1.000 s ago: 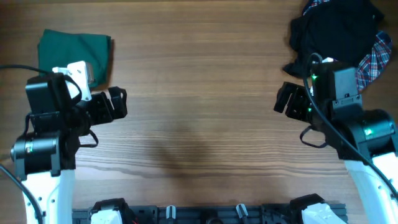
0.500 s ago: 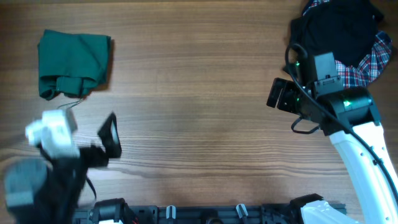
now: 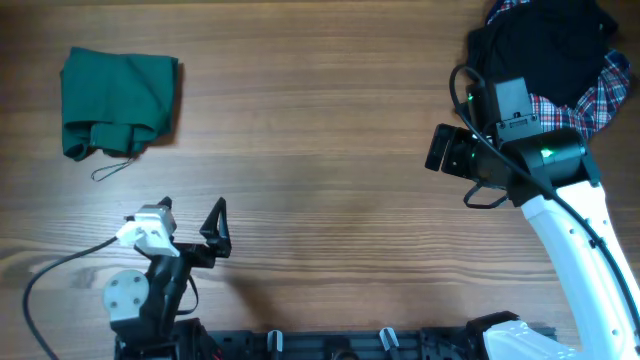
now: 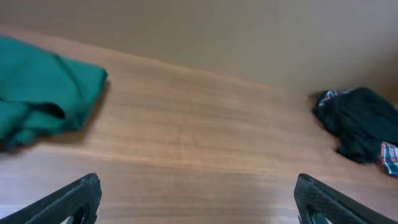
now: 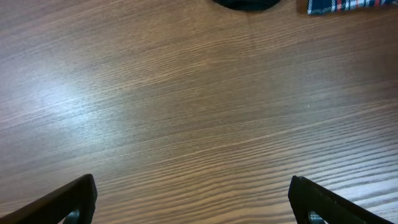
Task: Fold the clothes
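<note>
Green garment lies folded at the counter's far-left corner, its cord trailing toward the near side. The wide middle is open wood. The left fingers, spread and empty, sit low by the near edge. The right fingers, also spread and empty, hover beside the black garment and plaid cloth.

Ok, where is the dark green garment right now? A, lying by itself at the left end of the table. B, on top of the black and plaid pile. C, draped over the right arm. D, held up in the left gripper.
A: the green garment lies alone on the table at its left end, far from the black garment opposite.
</note>
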`<state>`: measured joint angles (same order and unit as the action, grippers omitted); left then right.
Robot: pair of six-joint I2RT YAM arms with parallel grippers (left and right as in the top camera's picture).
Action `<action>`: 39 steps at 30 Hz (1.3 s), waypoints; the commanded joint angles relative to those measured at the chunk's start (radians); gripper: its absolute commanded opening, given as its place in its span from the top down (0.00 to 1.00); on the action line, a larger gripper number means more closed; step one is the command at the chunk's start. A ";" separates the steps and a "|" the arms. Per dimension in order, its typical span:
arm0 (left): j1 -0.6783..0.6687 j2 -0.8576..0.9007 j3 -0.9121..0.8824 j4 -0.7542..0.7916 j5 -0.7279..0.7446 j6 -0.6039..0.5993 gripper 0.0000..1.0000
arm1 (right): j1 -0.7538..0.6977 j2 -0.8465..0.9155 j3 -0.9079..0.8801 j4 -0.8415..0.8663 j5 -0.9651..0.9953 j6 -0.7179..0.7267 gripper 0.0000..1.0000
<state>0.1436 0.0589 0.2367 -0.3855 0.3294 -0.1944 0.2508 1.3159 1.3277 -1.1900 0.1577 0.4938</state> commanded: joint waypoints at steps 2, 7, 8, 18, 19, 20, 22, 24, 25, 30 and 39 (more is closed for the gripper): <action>0.005 -0.057 -0.084 0.016 0.031 -0.050 0.00 | 0.003 0.012 -0.008 0.001 -0.008 0.010 0.00; 0.005 -0.057 -0.127 0.031 0.025 -0.046 0.00 | 0.003 0.012 -0.008 0.003 -0.008 0.010 0.00; 0.004 -0.057 -0.127 0.031 0.026 -0.046 0.00 | 0.003 0.012 -0.008 0.003 -0.008 0.010 0.00; 0.003 -0.056 -0.127 0.030 0.026 -0.046 0.00 | 0.003 0.012 -0.008 0.004 -0.008 0.010 0.00; 0.003 -0.056 -0.127 0.030 0.026 -0.046 0.00 | 0.003 0.012 -0.008 0.004 -0.008 0.010 0.00; 0.003 -0.056 -0.127 0.030 0.026 -0.046 0.00 | 0.003 0.012 -0.008 0.004 -0.008 0.010 0.00; 0.003 -0.056 -0.127 0.030 0.026 -0.046 0.00 | 0.006 0.011 -0.008 0.004 -0.008 0.010 0.00; 0.003 -0.056 -0.127 0.030 0.026 -0.046 0.00 | 0.006 -0.018 -0.008 0.020 0.031 -0.017 0.00; 0.003 -0.056 -0.127 0.030 0.026 -0.046 0.00 | 0.006 -0.037 -0.008 0.047 0.065 -0.031 0.00; 0.003 -0.056 -0.127 0.030 0.026 -0.046 0.00 | 0.008 -0.241 -0.136 0.369 0.150 -0.080 0.00; 0.003 -0.056 -0.127 0.030 0.026 -0.046 0.00 | 0.007 -0.822 -1.102 1.078 0.162 0.193 0.00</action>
<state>0.1432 0.0113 0.1146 -0.3584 0.3428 -0.2279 0.2527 0.6292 0.4099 -0.1711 0.2962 0.4728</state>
